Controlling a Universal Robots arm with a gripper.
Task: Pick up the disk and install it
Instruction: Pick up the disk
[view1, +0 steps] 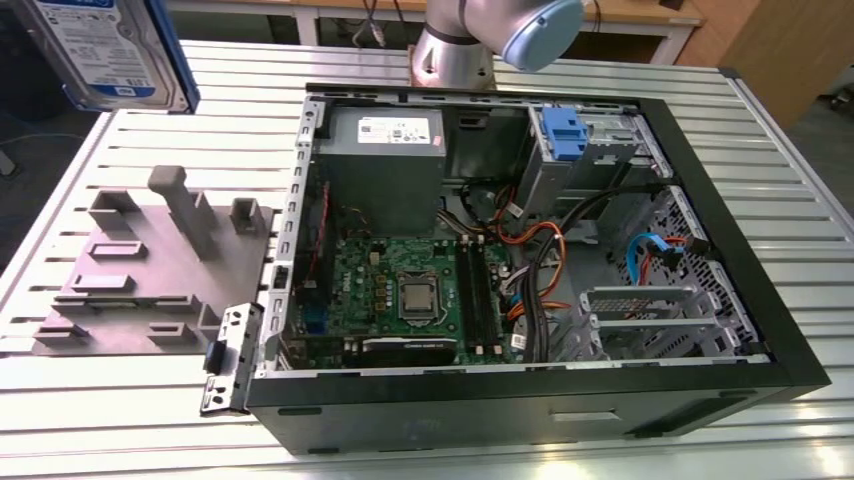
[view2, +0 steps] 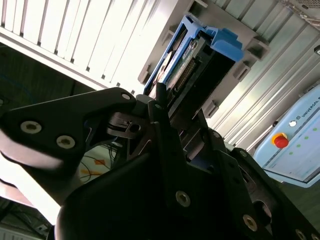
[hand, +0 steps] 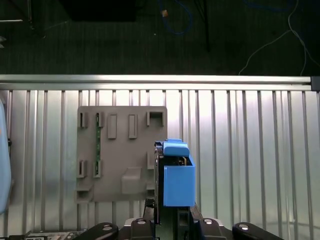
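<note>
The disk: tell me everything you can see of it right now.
The disk is a flat silver-grey drive with a white-and-blue label, framed by a blue plastic carrier. In both wrist views it is seen edge-on, and the second wrist view shows its connector edge. The gripper is clamped on one end and nothing else touches it. It is held up off the slatted table, near the edge of the grey fixture plate, outside the open computer case.
</note>
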